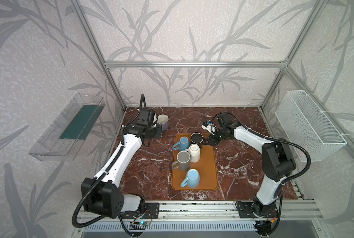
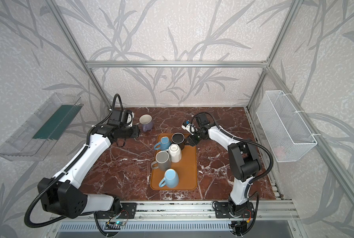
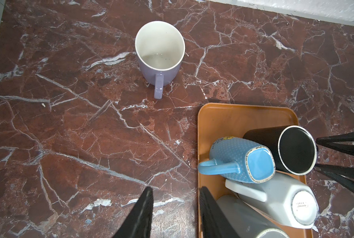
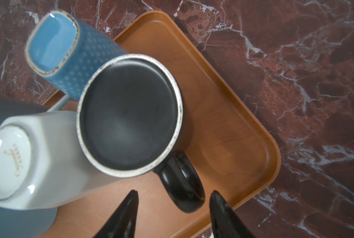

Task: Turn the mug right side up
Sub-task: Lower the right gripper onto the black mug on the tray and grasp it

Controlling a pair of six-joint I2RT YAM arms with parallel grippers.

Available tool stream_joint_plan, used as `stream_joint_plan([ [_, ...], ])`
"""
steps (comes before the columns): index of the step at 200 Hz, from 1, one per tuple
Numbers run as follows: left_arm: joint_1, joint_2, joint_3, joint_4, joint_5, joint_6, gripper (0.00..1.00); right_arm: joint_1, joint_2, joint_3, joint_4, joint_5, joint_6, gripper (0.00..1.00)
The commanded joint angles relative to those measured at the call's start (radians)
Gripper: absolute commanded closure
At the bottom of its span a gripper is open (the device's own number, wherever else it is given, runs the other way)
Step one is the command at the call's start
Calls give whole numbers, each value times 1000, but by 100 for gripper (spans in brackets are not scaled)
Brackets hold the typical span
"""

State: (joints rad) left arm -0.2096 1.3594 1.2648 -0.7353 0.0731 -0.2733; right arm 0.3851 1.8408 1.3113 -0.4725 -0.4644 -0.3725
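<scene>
Five mugs bottom-up on the orange tray [image 1: 207, 164], centre of frame in both top views. Black mug [image 1: 196, 138] at the tray's upper edge, base to the ceiling, rim down on the tray, handle toward the right of frame. Crowded close on its left by a dotted blue mug [image 1: 183, 143], below it by a white mug [image 1: 194, 152]; touching or only just beside, hard to say. Further down the tray, a grey mug [image 1: 183, 159], then a light blue mug [image 1: 192, 177] near the lower edge, all inverted.

Right gripper [image 4: 174, 192] low over the tray's upper right corner, just right of the black mug. Jaws apart in the right wrist view, one fingertip on each side of the black handle, a sliver of tray visible between each tip and the handle; handle ungripped.

Left gripper [image 3: 175, 189] at the upper left of the tray in both top views, over the red marble table [image 3: 69, 134]. Jaws apart, only table and tray edge showing between them. Beyond it, toward the upper left of the table, a lilac mug [image 3: 159, 53] upright, mouth open to the ceiling, well clear of the tray.
</scene>
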Motion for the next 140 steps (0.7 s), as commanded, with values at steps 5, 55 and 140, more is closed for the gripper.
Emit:
stream_joint_plan([
  [5, -4, -33, -10, -36, -19, 10, 59, -4, 51, 53, -16, -6, -34, 45],
  [55, -4, -51, -25, -36, -24, 9, 60, -3, 75, 83, -29, -16, -41, 50],
  [140, -4, -58, -39, -21, -13, 14, 60, 19, 66, 88, -74, 10, -51, 66],
])
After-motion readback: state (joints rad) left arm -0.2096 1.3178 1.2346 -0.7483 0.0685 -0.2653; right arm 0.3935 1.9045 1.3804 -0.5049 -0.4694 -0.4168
